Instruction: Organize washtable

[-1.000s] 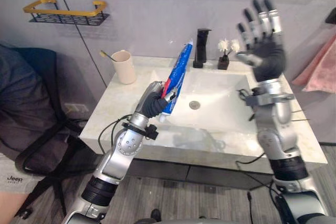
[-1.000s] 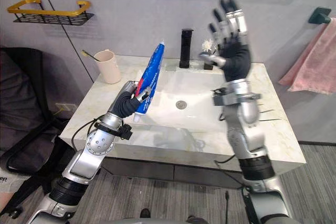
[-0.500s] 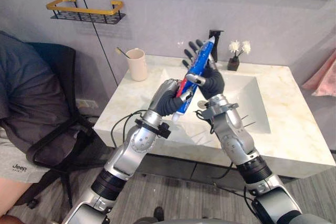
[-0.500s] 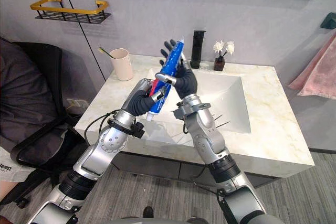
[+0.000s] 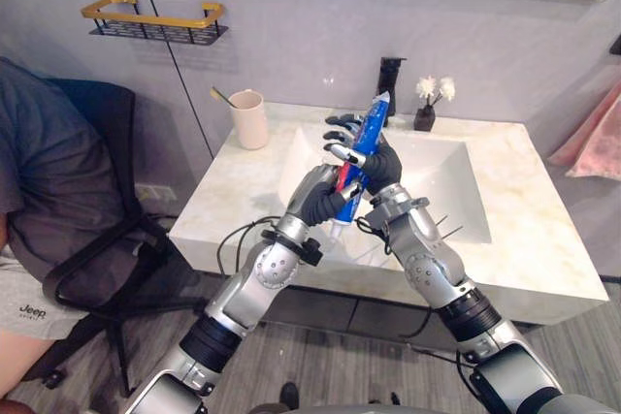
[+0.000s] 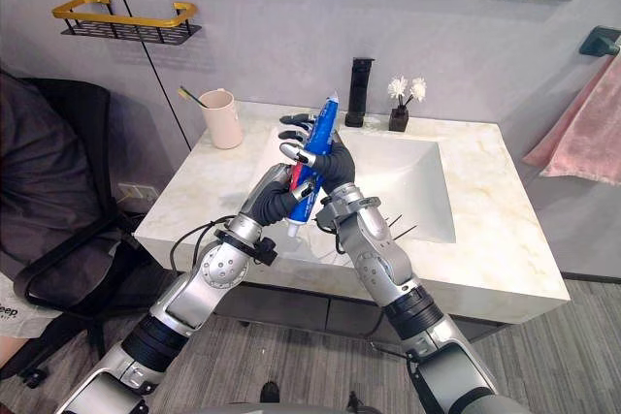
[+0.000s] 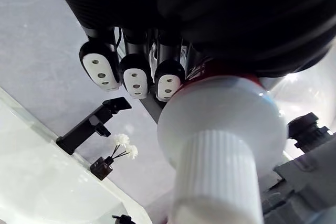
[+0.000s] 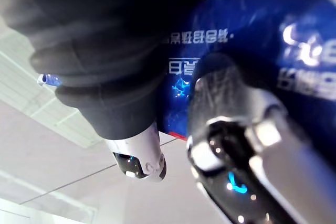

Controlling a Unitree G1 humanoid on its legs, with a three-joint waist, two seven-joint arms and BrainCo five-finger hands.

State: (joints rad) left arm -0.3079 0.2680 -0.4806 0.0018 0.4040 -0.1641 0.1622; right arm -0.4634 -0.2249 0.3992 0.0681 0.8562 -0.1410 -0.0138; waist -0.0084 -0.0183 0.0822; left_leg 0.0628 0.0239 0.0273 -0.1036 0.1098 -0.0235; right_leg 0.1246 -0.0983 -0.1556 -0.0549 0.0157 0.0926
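White lettering runs in rows across the blue toothpaste tube (image 8: pixel 247 19) in the right wrist view, seen too close and cut off to make out whole. A short dark word sits on a person's pale shorts (image 5: pixel 24 309).

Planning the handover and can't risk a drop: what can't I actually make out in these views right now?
1. Grip of the right hand on the toothpaste tube: in the eye views the tube and the left hand cover the contact, and the right wrist view looks from too near to tell.
2. Bottom of the sink beneath the hands: eye views, both arms cover it.
3. Inside of the cup: its own wall hides it.
4. The pink towel: cut off by the right edge.
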